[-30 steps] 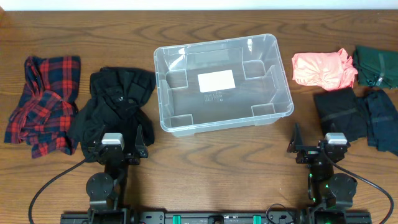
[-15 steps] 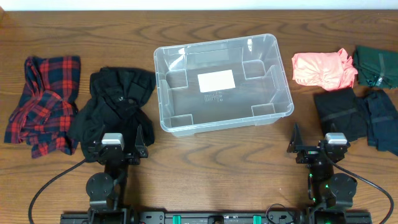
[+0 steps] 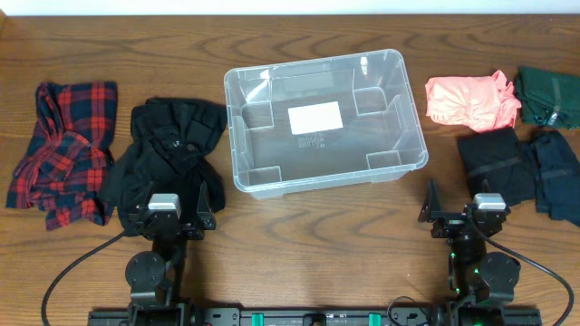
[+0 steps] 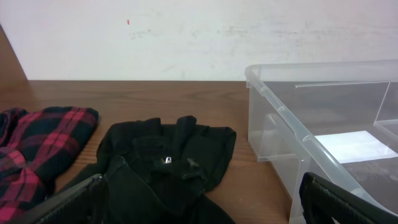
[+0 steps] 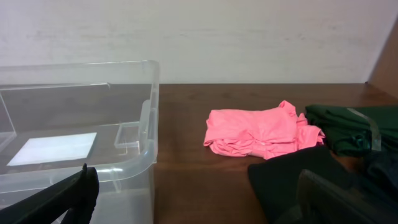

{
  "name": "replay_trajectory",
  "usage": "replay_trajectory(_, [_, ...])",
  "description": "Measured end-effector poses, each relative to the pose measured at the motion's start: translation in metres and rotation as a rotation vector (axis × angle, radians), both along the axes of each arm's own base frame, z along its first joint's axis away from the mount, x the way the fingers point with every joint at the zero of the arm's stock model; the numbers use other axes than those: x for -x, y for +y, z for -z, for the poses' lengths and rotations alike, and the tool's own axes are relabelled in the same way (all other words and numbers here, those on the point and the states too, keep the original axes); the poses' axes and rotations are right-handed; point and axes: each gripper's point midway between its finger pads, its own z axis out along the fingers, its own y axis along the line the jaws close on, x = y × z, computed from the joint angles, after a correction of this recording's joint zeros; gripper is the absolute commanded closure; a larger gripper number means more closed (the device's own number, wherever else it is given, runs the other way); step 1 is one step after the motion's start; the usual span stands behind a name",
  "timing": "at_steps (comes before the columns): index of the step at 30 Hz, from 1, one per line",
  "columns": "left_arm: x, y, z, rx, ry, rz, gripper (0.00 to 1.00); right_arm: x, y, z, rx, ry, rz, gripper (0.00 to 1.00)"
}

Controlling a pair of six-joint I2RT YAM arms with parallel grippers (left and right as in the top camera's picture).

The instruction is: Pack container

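Note:
The clear plastic container (image 3: 263,77) stands empty at the table's middle, its white label (image 3: 314,118) on the bottom; it also shows in the left wrist view (image 4: 292,118) and the right wrist view (image 5: 124,93). My left gripper (image 3: 172,206) is open and empty at the front left, over the near edge of a black garment (image 3: 168,149). My right gripper (image 3: 462,210) is open and empty at the front right, just left of a black folded garment (image 3: 494,163).
A red plaid shirt (image 3: 63,149) lies far left. A pink garment (image 3: 471,100), a dark green one (image 3: 548,95) and a dark navy one (image 3: 557,172) lie at the right. Bare wood lies in front of the container.

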Motion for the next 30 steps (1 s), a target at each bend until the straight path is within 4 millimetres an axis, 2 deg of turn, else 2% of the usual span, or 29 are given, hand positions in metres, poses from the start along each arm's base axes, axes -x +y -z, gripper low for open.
replay_trajectory(4, [0.000,0.000,0.000,0.000,0.000,0.000,0.02,0.000,0.000,0.002,-0.017,0.008,0.001,0.01])
replay_trajectory(11, [0.000,0.000,0.000,0.000,0.000,0.000,0.02,-0.004,0.000,0.016,-0.053,0.071,0.006,0.01])
replay_trajectory(17, [0.000,0.000,0.000,0.000,0.000,0.000,0.02,-0.008,0.000,0.003,-0.078,0.051,0.007,0.01])
replay_trajectory(19, [0.000,0.000,0.000,0.000,0.000,0.000,0.02,-0.010,-0.001,-0.015,-0.083,0.050,0.009,0.01])
replay_trajectory(22, [0.000,0.000,0.000,0.000,0.000,0.000,0.02,-0.019,-0.005,-0.060,-0.085,0.038,0.024,0.01])
replay_trajectory(23, [0.000,0.000,0.000,0.000,0.000,0.000,0.02,-0.024,-0.008,-0.079,-0.085,0.040,0.032,0.01])
replay_trajectory(26, [0.000,0.000,0.000,0.000,0.000,0.000,0.02,-0.044,-0.016,-0.116,-0.094,0.093,0.052,0.01])
replay_trajectory(30, [0.000,0.000,0.000,0.000,-0.001,0.000,0.02,-0.085,-0.028,-0.137,-0.123,0.261,0.064,0.01])
